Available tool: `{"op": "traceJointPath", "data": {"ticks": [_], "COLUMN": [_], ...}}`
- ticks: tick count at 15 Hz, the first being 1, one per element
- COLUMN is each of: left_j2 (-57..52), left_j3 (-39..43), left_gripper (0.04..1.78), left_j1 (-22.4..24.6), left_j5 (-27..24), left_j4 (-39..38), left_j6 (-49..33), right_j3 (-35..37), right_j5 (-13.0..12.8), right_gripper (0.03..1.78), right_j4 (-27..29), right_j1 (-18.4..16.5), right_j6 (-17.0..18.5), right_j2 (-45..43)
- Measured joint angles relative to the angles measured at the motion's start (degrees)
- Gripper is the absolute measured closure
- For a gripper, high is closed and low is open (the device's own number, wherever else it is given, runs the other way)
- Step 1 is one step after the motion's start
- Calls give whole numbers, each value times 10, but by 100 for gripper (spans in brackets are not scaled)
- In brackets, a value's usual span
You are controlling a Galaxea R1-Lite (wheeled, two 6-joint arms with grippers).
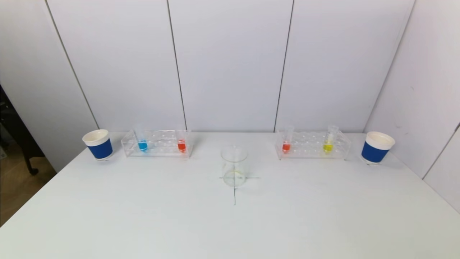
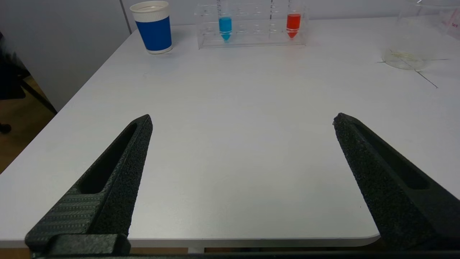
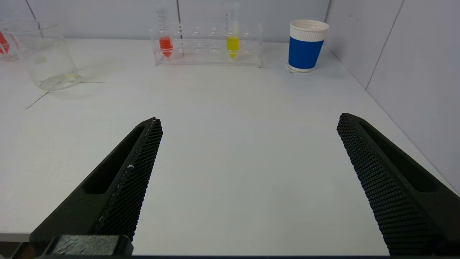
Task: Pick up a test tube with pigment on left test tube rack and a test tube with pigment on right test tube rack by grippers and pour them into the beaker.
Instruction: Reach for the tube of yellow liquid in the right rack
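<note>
Left gripper (image 2: 242,120) spread wide, empty, rough black wedge fingers (image 2: 122,169) above the near table edge. Right gripper (image 3: 249,120) likewise wide apart, empty, mesh-textured fingers (image 3: 133,172). White matte table (image 1: 143,216). Clear glass beaker (image 1: 234,166) at centre on a drawn cross, faint yellowish residue at the bottom. Left rack (image 1: 158,144), clear acrylic: blue tube (image 1: 142,143), red tube (image 1: 182,143), both upright, conical tips. Right rack (image 1: 312,144): red tube (image 1: 286,144), yellow tube (image 1: 329,142). Blue-sleeved paper cups at the outer ends, left (image 1: 97,144), right (image 1: 377,147).
</note>
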Motion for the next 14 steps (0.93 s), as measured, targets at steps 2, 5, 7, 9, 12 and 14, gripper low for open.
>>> {"op": "traceJointPath", "data": {"ticks": [2,5,7,9,12,14], "left_j2": [0,0,0,0,0,0], "left_j3": [0,0,0,0,0,0], "left_gripper": [6,6,6,6,6,6], "left_j1": [0,0,0,0,0,0], "left_j5": [0,0,0,0,0,0], "left_j4": [0,0,0,0,0,0], "left_j6": [0,0,0,0,0,0], "right_j3": [0,0,-6,-38,-119,-173], "right_j5": [0,-1,-4,-4,2,3], "right_gripper": [4,4,4,4,4,4], "right_j4": [0,-6,-11,2,59,90], "right_j1": [0,0,0,0,0,0], "right_j6": [0,-1,-5,-3,-4,-4], "right_j2": [0,0,0,0,8,31]}}
